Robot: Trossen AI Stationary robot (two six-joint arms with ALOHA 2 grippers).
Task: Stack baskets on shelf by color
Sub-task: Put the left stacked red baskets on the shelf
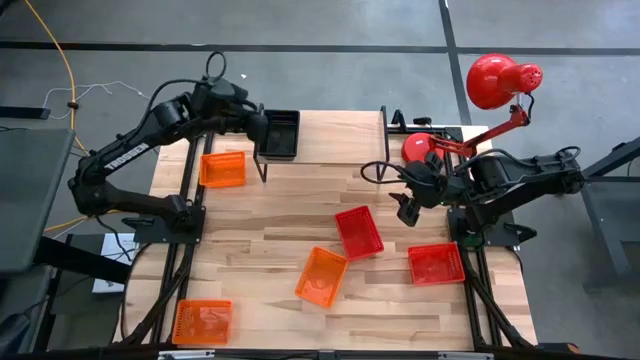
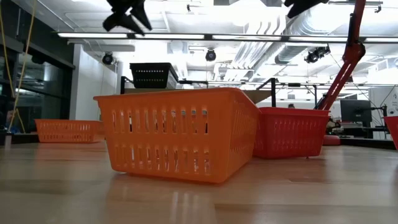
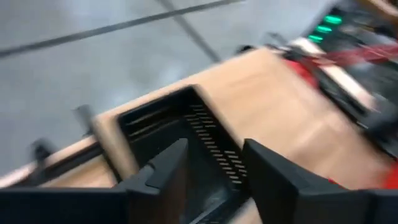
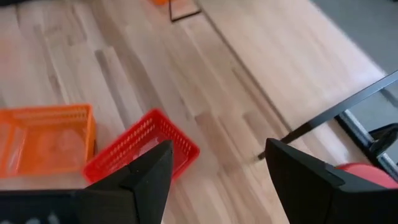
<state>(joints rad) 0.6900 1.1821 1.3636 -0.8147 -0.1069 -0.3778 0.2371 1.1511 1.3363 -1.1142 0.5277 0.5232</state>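
A black basket (image 1: 279, 134) stands on the left end of the light-wood shelf (image 1: 340, 135); in the low view the black basket (image 2: 152, 74) sits up on the shelf top. My left gripper (image 1: 258, 128) is open and hovers at the basket's left side. In the left wrist view its fingers stand on either side of one long wall of the black basket (image 3: 208, 146), apart from it. My right gripper (image 1: 408, 209) is open and hangs above the table, right of a red basket (image 1: 359, 232); the right wrist view shows this red basket (image 4: 143, 149) below the fingers.
Orange baskets rest on the table left of the shelf (image 1: 222, 168), near the middle (image 1: 321, 277) and at the near left corner (image 1: 202, 322). A second red basket (image 1: 436, 264) lies near the right edge. A red desk lamp (image 1: 500, 80) stands at the far right.
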